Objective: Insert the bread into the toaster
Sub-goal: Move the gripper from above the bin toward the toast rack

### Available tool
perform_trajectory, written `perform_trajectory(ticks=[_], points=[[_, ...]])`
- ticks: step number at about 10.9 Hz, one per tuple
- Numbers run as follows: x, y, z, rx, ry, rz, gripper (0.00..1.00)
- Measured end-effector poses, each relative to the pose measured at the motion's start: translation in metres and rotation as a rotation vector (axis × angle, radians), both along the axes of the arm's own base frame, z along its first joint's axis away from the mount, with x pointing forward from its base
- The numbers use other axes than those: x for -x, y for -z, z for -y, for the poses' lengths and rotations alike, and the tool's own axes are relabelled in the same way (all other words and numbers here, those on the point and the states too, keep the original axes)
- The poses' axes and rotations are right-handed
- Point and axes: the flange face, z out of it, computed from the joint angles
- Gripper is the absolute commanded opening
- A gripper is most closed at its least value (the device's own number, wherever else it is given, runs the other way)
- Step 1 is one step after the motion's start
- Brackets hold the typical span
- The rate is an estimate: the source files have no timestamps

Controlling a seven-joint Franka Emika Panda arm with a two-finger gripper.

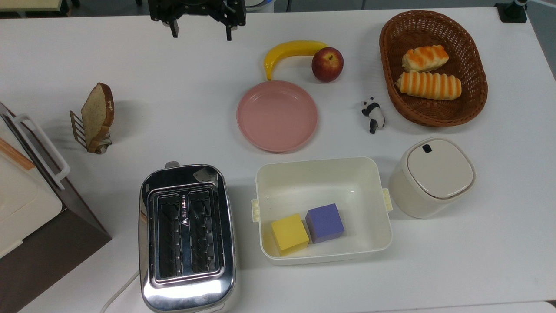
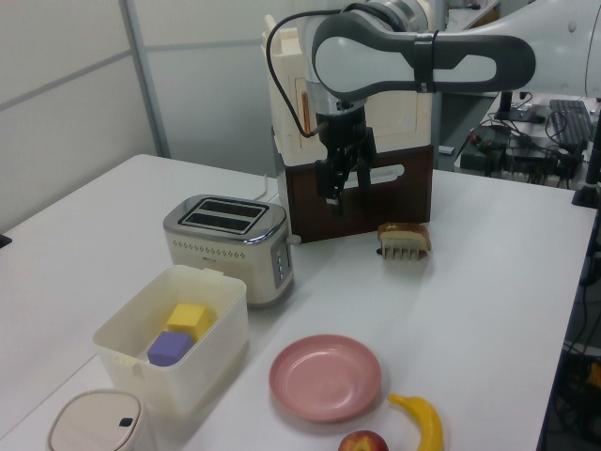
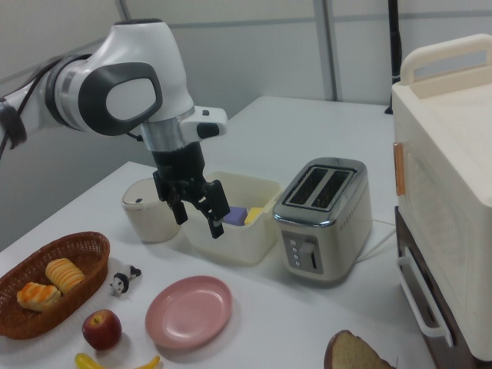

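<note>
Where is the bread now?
In the top view the bread stands upright in a small rack at the table's left side, beyond the toaster and beside the cream and brown box.

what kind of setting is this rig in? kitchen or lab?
Most likely a lab bench staged as a kitchen. A white table holds a toaster, bread in a rack and toy-like blocks in a tub, while desks with a keyboard and cables sit behind.
</note>
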Motion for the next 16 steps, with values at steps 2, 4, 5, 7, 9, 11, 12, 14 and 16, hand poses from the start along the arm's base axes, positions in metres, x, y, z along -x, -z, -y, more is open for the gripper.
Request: perform_trajectory(ticks=[2, 4, 5, 7, 9, 11, 12, 14, 16], points=[[0.000, 0.000, 0.009, 0.002, 0.015, 0.000, 1.00], [0.001, 0.000, 0.017, 0.002, 0.026, 0.000, 1.00], [0.001, 0.000, 0.019, 0.002, 0.024, -0.001, 1.00], [0.002, 0.000, 0.031, 0.001, 0.007, -0.003, 1.00], [0.006, 0.000, 0.058, 0.005, -0.052, -0.011, 1.00], [0.008, 0.003, 0.080, 0.023, -0.090, -0.026, 1.00], [0.008, 0.010, 0.088, 0.044, -0.093, -0.045, 1.00], [0.004, 0.032, 0.102, 0.085, -0.088, -0.089, 1.00], [0.000, 0.061, 0.119, 0.113, -0.083, -0.088, 1.00]])
